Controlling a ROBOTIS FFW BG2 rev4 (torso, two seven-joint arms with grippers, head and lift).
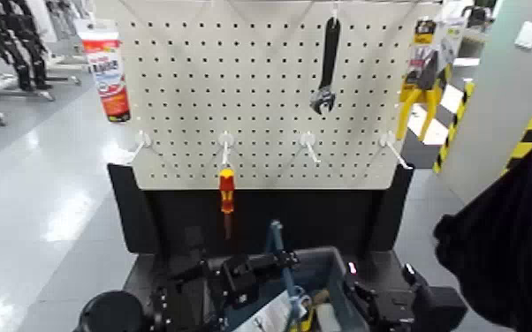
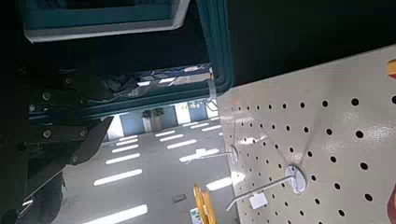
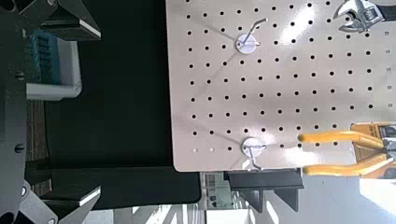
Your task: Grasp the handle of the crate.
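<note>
crate (image 1: 333,269): blue-grey, at bottom of head view, in front of the black base frame (image 1: 146,221), between the two arms. Some items inside (a paper label, sth w/ a wooden grip); can't ID them.
handle (image 1: 276,247): thin teal bail, standing up from crate, leaning a bit twd the pegboard (image 1: 261,88). Upper end level with the red-and-yellow screwdriver's blade, clearly to its right.
left gripper (image 1: 265,263): low, right beside the handle's lower part at the crate's left rim. Left wrist view shows the teal handle (image 2: 217,47) passing close to the claw, but whether the claw is spread, closed, or already pinching the handle — cannot tell.
right gripper (image 1: 384,300): low at the crate's right side, looks parked. Right wrist view faces the pegboard w/ crate rim (image 3: 51,65) at edge; its own claw is open.
stage (judgement): approach/alignment at the handle; grip not confirmed.
risk 1: handle is narrow + stiff → a closing claw may push it aside instead of trapping it, and it slips out.
risk 2: contact low, near rim → may pinch the crate wall w/ the handle, or nudge the light crate off position.
risk 3: screwdriver hangs to the left of the handle top → a lift straight up could knock it off its hook.
risk 4: right arm crowds the crate; any crate shift could bump it.
</note>
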